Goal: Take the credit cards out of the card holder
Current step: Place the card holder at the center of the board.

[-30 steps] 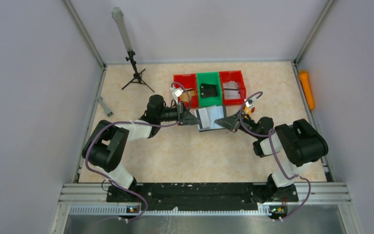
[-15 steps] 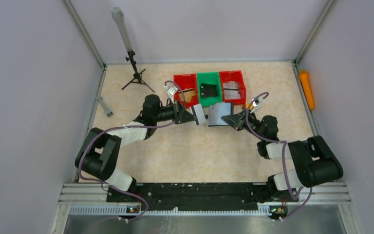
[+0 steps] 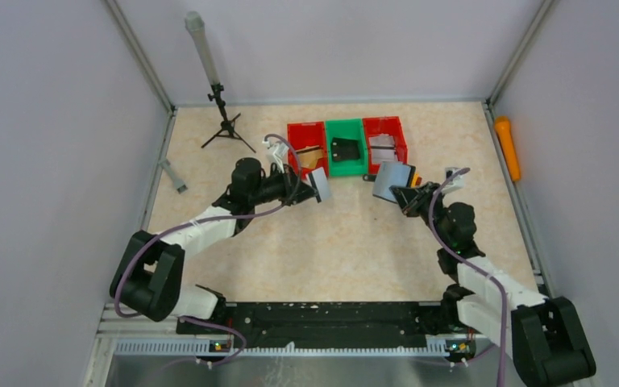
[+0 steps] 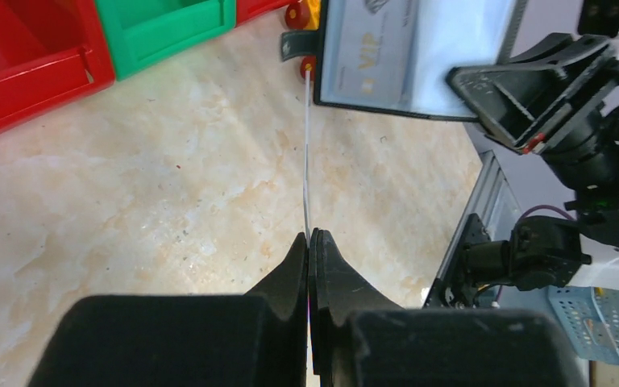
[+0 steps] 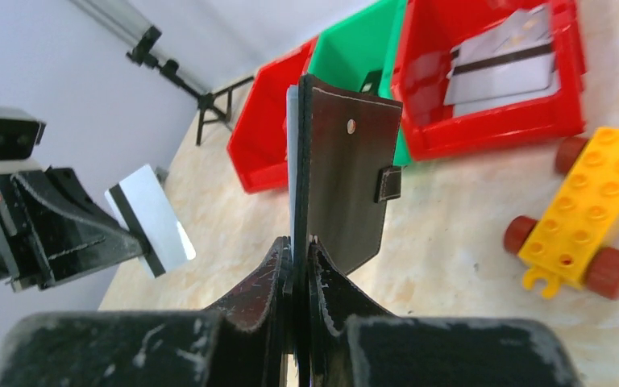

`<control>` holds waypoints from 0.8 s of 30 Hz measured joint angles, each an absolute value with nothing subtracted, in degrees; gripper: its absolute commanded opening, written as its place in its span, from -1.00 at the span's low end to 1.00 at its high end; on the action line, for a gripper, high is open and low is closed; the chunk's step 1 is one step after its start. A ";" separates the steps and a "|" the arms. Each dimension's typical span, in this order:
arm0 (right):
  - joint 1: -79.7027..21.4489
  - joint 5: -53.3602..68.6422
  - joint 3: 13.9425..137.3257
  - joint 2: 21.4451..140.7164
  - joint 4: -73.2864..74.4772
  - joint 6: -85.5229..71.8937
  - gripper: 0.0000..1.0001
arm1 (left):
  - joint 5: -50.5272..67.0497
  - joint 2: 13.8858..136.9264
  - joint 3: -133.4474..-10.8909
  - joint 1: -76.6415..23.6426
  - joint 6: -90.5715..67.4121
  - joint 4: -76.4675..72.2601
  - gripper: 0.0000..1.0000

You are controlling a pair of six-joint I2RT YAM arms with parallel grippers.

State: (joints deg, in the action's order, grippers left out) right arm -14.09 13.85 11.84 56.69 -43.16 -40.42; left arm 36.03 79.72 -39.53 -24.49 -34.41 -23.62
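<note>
Progress: one white mag-stripe card (image 3: 321,185) is out. A sec ago both claws met at the card holder (image 3: 392,179) mid-worktop; now they're well apart. Left claw (image 3: 313,190) is clenched on that card. Right claw (image 3: 404,194) is clamped on the card holder's edge, holding it clear of the surface nr the bins, pale inside facing left. A VIP-marked card (image 4: 371,48) looks still inside, so prob. not finished.

Worktop (image 3: 330,250): beige, marbled. Far side has a red bin (image 3: 306,126), a green bin (image 3: 344,122) w/ black case (image 3: 344,150), and a 2nd red bin (image 3: 383,121) w/ loose cards (image 3: 383,147). Also a yellow brick car (image 5: 592,214), a tripod (image 3: 226,125), grey walls.
</note>
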 measured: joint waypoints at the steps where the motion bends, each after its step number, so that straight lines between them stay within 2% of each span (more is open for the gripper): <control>1: -14.09 12.12 11.29 54.48 -42.33 -39.99 -1.00 | 35.40 79.44 -39.51 -24.73 -33.98 -23.07 -1.00; 4: -14.09 8.82 10.09 50.83 -41.25 -39.33 -1.00 | 33.04 78.41 -39.48 -25.61 -32.32 -21.69 -1.00; 7: -14.09 10.11 9.85 52.88 -42.28 -38.94 -1.00 | 31.33 77.71 -39.20 -25.93 -31.24 -21.41 -1.00; 19: -21.76 33.89 17.43 83.42 -64.10 -45.23 -1.00 | 27.38 70.96 -35.79 -25.98 -28.99 -20.58 -1.00; 22: -21.65 35.70 19.09 86.96 -64.66 -46.19 -0.71 | 27.44 70.96 -35.77 -25.98 -28.95 -20.95 -1.00; 24: -21.63 34.54 21.15 87.39 -59.29 -44.82 -0.29 | 27.59 70.96 -35.77 -25.98 -28.97 -20.97 -1.00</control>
State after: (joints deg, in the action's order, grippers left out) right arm -21.63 34.54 21.15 87.39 -59.29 -44.82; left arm 27.59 70.96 -35.77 -25.98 -28.97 -20.97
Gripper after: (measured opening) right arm 0.127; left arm 0.007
